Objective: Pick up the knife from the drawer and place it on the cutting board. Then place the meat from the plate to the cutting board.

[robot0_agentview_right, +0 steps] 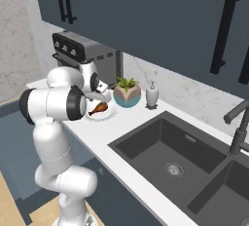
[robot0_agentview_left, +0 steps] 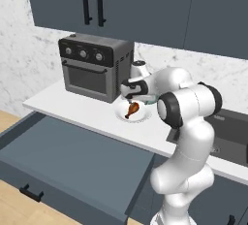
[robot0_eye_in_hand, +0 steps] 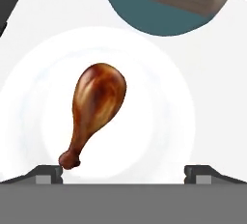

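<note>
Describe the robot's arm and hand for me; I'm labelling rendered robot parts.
The arm is made of glossy white rounded segments with dark grey joint rings. The hand has a white body and two small dark fingertips. No cables or markings are visible.

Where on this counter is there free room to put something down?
Bare counter lies in front of the toaster oven, left of the plate. Crowded: the plate with the drumstick, potted plant and soap bottle cluster beside the sink.
</note>
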Motion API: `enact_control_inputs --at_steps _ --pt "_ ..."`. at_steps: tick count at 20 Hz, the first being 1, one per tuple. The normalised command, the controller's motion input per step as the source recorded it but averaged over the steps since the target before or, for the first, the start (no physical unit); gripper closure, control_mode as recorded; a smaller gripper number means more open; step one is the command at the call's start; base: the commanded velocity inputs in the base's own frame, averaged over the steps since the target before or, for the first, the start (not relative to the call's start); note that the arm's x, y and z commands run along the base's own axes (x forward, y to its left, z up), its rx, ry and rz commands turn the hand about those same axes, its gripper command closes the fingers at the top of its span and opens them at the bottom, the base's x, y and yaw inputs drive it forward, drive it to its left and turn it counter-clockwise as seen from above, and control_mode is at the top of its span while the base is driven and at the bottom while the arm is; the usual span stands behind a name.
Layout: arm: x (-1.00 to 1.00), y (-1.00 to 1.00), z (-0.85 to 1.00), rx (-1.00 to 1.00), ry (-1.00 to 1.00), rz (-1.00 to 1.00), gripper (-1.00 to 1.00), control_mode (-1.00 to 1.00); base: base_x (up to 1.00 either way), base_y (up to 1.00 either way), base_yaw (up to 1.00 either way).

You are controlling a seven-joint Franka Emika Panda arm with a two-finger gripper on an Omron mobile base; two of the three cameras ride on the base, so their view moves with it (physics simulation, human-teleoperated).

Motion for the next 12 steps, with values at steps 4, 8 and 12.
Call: enact_control_inputs --at_steps 4,8,12 --pt "0.33 0.01 -0.32 0.0 0.0 0.0 -1.0 -1.0 0.0 0.0 0.0" --pt "0.35 0.04 -0.28 0.0 0.0 0.0 -1.0 -1.0 0.0 0.0 0.0" --pt "0.26 0.05 -0.18 0.0 0.0 0.0 -1.0 -1.0 0.0 0.0 0.0"
